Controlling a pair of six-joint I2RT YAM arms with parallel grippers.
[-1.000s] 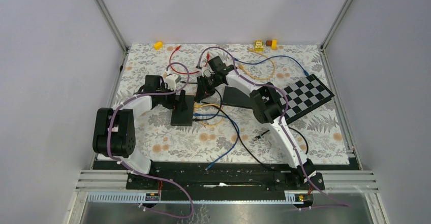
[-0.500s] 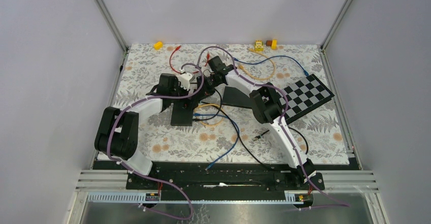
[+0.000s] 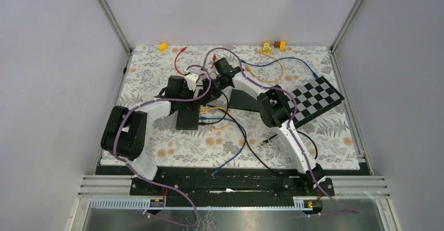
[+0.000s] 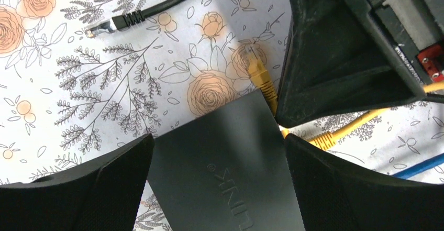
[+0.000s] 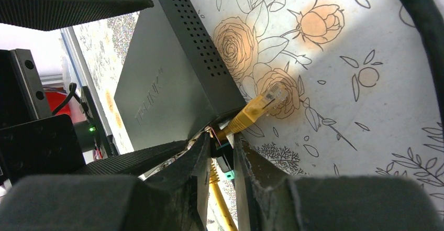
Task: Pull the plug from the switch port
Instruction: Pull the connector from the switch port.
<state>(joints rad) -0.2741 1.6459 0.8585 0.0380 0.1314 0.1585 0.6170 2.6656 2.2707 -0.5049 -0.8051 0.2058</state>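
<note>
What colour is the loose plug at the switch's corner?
It's a yellow cable plug; clearest in right wrist view.

On the floral mat (image 3: 173, 147), a checkerboard (image 3: 315, 99) lies tilted. A yellow block (image 3: 282, 45) sits behind it, and a yellow cube (image 3: 163, 46) far to its left.

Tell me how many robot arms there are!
2. The left arm reaches to the black switch from the left; the right arm reaches in from the right. None look hidden.
</note>
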